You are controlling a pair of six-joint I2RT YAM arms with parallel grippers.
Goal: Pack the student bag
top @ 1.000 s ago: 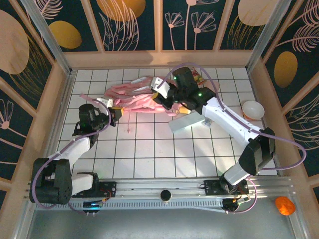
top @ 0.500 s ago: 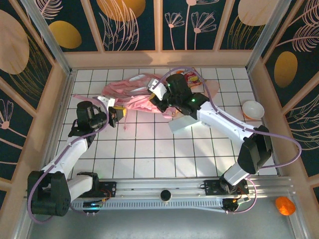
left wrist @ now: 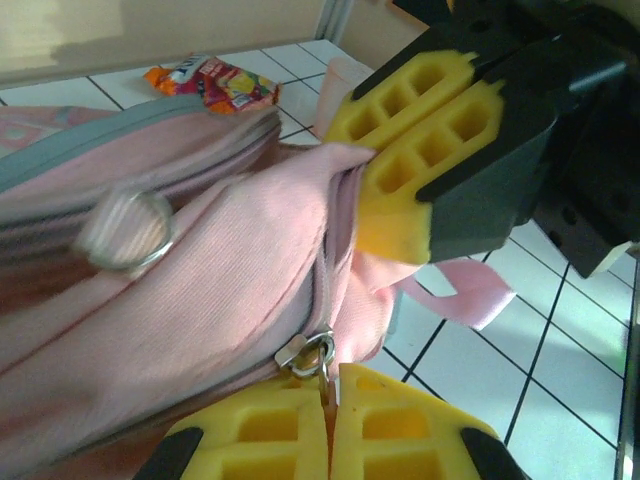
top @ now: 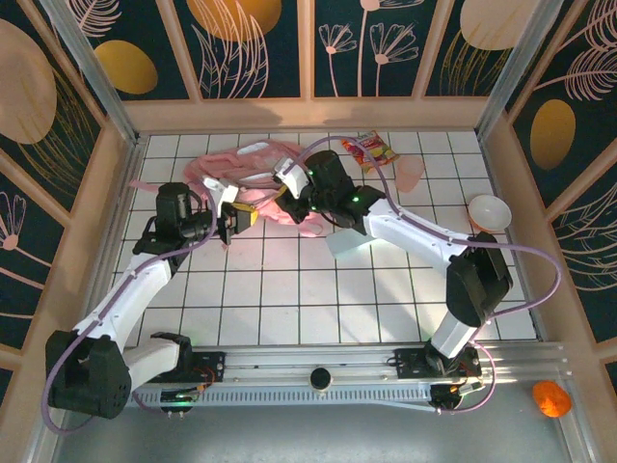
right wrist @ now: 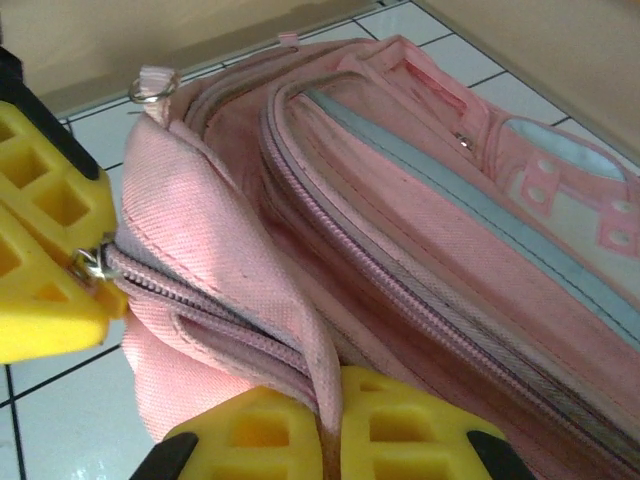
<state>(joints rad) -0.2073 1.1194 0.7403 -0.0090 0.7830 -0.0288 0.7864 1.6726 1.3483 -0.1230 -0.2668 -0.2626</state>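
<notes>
Where pinched, student bag (right wrist: 420,220) seemingly zipped.

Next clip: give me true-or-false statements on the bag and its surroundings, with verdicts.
1. The left end effector and the right end effector are both shut on the soft pink fabric backpack. True.
2. The round white bowl sits inside the backpack. False: it stands on the tiled table by the right wall.
3. The red-and-yellow snack packet lies on the tiles near the far wall. True.
4. The metal zip pull is at the right end effector's fingertips. False: it is at the left one's.
</notes>
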